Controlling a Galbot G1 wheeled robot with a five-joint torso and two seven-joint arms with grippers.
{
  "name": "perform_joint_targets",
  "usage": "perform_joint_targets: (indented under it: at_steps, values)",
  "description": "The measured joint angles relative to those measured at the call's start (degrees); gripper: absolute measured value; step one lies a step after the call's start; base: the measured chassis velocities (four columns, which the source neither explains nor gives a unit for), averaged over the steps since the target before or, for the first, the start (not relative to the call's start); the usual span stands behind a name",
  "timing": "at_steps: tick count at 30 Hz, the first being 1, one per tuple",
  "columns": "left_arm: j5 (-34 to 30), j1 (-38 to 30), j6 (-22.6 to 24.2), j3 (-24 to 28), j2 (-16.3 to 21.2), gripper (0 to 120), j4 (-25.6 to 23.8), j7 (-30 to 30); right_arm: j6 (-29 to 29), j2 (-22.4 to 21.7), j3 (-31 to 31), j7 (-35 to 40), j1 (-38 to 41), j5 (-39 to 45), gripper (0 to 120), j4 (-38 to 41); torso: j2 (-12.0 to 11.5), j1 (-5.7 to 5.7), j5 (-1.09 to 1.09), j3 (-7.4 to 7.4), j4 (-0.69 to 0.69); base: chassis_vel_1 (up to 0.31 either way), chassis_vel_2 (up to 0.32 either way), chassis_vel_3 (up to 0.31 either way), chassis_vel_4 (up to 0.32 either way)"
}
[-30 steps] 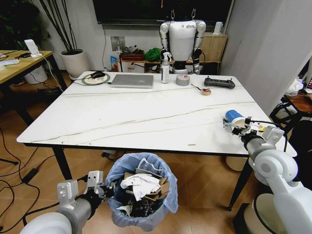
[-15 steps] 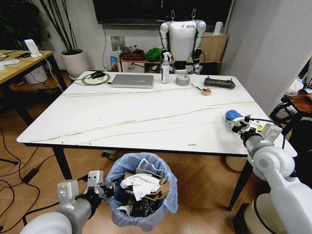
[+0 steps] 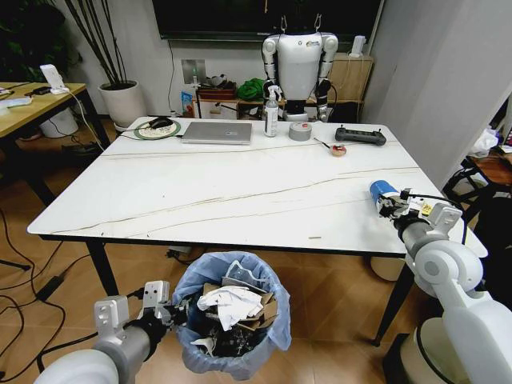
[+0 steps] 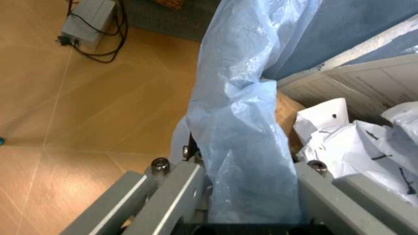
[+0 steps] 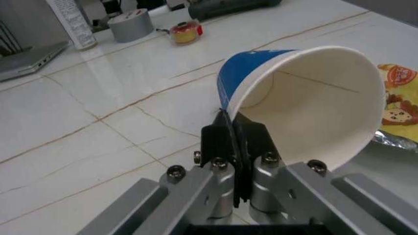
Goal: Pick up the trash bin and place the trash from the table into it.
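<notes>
A: Blue paper, white inside: what does the right pincer (image 5: 235,142) hold?

B: The blue paper cup (image 5: 297,103), its rim wall nipped between the closed fingers, mouth tipped toward the wrist camera, above the right edge of the bench (image 3: 240,192). Just beyond the cup lies a foil snack wrapper (image 5: 397,117).

A: How will the cup handle?

B: Probably light and thin-walled, so it may crease under a hard squeeze; the rim, being rolled, looks the stiffest place to grip.

A: And the left pincer (image 3: 166,308)?

B: Low, below the bench's near edge, closed on the rim of the trash bin (image 3: 232,320), with the crinkly light-blue bag (image 4: 242,147) pinched between its fingers. The film looks slippery and easily torn. Inside, just past the pincer, sit crumpled white paper (image 4: 353,142) and cardboard.

A: Farther off?

B: A tape roll (image 5: 130,24) and a laptop (image 3: 217,132) at the bench's far side.
</notes>
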Motion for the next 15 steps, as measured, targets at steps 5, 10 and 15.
perform_joint_targets:
  at_steps: [5, 10, 15]
  values:
    - [-0.01, -0.28, 0.00, 0.07, 0.18, 2, 0.00, -0.01, 0.22, -0.04, 0.05, -0.21, -0.17, -0.26, 0, 0.15, 0.00, 0.00, 0.01, 0.00, 0.00, 0.000, 0.000, 0.000, 0.000]
    - [-0.01, -0.07, 0.00, 0.06, 0.16, 2, 0.00, -0.03, 1.33, -1.41, 1.21, -3.24, -2.08, -0.30, 0, 6.69, 0.00, 0.00, -0.01, 0.00, 0.00, 0.000, 0.000, 0.000, 0.000]
    - [-0.17, -0.31, 0.00, 0.06, 0.36, 2, 0.00, -0.04, 4.87, -4.63, 1.42, -17.81, -6.90, 1.34, 0, 18.66, 0.00, 0.00, -0.02, -0.01, -0.01, 0.000, 0.000, 0.000, 0.000]
